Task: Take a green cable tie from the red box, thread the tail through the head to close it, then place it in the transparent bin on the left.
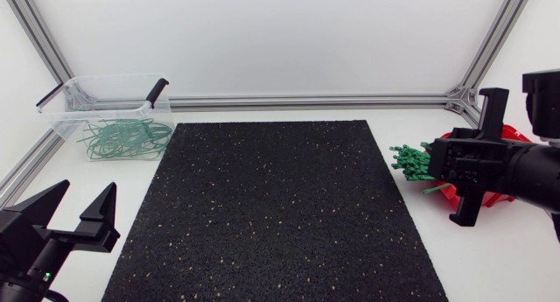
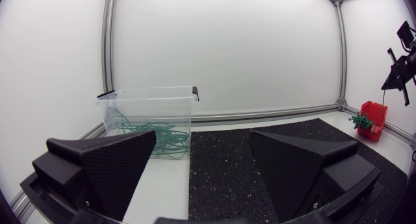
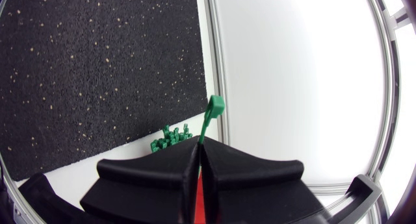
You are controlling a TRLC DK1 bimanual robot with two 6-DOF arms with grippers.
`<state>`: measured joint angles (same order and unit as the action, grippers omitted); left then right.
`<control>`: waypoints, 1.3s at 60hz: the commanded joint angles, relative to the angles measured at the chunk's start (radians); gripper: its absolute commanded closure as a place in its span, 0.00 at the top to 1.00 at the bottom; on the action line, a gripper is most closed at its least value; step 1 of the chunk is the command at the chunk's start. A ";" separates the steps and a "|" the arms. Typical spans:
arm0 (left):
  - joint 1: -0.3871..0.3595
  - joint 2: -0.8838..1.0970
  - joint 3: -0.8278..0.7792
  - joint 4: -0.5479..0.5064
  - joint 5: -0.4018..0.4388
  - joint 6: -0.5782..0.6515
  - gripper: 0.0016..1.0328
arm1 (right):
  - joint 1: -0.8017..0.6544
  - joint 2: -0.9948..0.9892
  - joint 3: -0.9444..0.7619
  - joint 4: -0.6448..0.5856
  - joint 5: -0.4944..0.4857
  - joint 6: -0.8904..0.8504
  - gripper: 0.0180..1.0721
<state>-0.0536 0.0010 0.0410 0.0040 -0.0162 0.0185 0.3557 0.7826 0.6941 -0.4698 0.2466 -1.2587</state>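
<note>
Here, at the right edge of the frame, the right gripper (image 3: 199,148) hangs over the red box (image 1: 497,198). Its fingers are pressed together on a single green cable tie (image 3: 208,120), whose head pokes out past the fingertips. A bundle of loose ties (image 1: 411,160) spills from the box toward the black mat (image 1: 271,206). At lower left, the left gripper (image 1: 87,193) rests with its fingers spread wide. The transparent bin (image 1: 61,118), upper left, holds a tangle of looped ties (image 1: 122,137).

Bright, even, diffuse light off white walls (image 1: 280,31) all round. Only faint, soft shadows under the transparent bin (image 1: 105,118). Near-blank glare in both wrist views; fisheye bowing of the aluminium rails (image 3: 218,68).
</note>
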 commanded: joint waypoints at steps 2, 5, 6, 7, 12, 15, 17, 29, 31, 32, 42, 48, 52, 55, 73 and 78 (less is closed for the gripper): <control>0.006 0.013 -0.038 -0.029 0.001 -0.008 0.96 | 0.077 -0.006 0.064 -0.069 0.033 0.094 0.05; 0.006 0.013 -0.038 -0.029 0.001 -0.008 0.96 | 0.100 0.006 0.093 -0.127 0.034 0.137 0.05; 0.006 0.013 -0.038 -0.029 0.001 -0.008 0.96 | 0.104 0.009 0.101 -0.145 0.034 0.147 0.05; 0.006 0.013 -0.038 -0.029 0.001 -0.008 0.96 | 0.114 0.018 0.110 -0.168 0.034 0.162 0.05; 0.006 0.014 -0.038 -0.029 0.001 -0.008 0.96 | 0.150 0.070 0.157 -0.288 0.034 0.234 0.05; 0.006 0.014 -0.038 -0.029 0.001 -0.008 0.96 | 0.177 0.099 0.179 -0.348 0.034 0.271 0.05; 0.006 0.016 -0.038 -0.029 0.001 -0.008 0.96 | 0.189 0.118 0.196 -0.386 0.025 0.300 0.05; 0.005 0.021 -0.038 -0.029 0.001 -0.008 0.96 | 0.233 0.150 0.260 -0.481 -0.087 0.410 0.05; 0.005 0.022 -0.038 -0.029 0.001 -0.008 0.96 | 0.249 0.153 0.280 -0.492 -0.096 0.427 0.05; 0.005 0.021 -0.038 -0.029 0.002 -0.008 0.96 | 0.255 0.156 0.289 -0.503 -0.105 0.436 0.05; 0.005 0.024 -0.038 -0.029 0.002 -0.008 0.96 | 0.258 0.210 0.386 -0.589 -0.155 0.492 0.05; 0.005 0.024 -0.038 -0.029 0.001 -0.008 0.96 | 0.247 0.238 0.447 -0.653 -0.239 0.512 0.05; 0.005 0.024 -0.038 -0.029 0.001 -0.008 0.96 | 0.244 0.250 0.473 -0.676 -0.290 0.521 0.05; 0.001 0.024 -0.038 -0.029 0.002 -0.008 0.96 | 0.244 0.265 0.490 -0.695 -0.317 0.527 0.05; -0.006 0.016 -0.038 -0.030 0.007 0.000 0.96 | 0.137 0.406 0.568 -0.713 -0.618 0.555 0.05; -0.014 0.011 -0.038 -0.030 0.007 0.006 0.96 | 0.109 0.446 0.561 -0.707 -0.695 0.550 0.05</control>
<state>-0.0555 0.0139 0.0410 0.0040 -0.0154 0.0193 0.4866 1.1862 1.2472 -1.1675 -0.4026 -0.7250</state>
